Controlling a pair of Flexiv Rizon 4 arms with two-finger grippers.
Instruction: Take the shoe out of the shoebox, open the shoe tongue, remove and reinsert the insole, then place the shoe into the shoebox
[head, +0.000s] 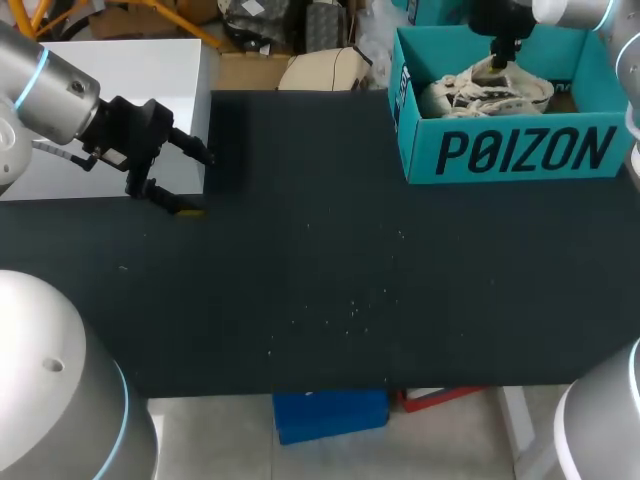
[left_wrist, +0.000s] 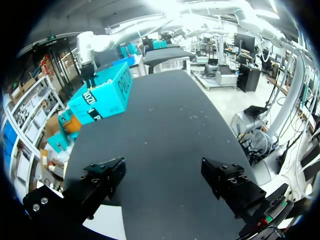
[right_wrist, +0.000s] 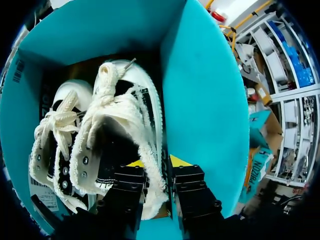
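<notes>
A teal shoebox (head: 520, 152) stands at the table's back right, seen far ahead in the left wrist view too (left_wrist: 105, 95). Inside lie two cream lace-up shoes with frayed edges (head: 485, 90). My right gripper (head: 500, 52) comes down into the box. In the right wrist view its fingers (right_wrist: 157, 165) pinch the frayed side rim of one shoe (right_wrist: 120, 110) close to the teal wall (right_wrist: 210, 100), and the second shoe (right_wrist: 55, 130) lies beside it. My left gripper (head: 198, 185) stands open and empty over the table's left edge, its fingers wide apart (left_wrist: 162, 175).
A white box (head: 120, 70) sits at the back left, just behind my left gripper. The dark tabletop (head: 330, 280) stretches between the two arms, dotted with small light specks.
</notes>
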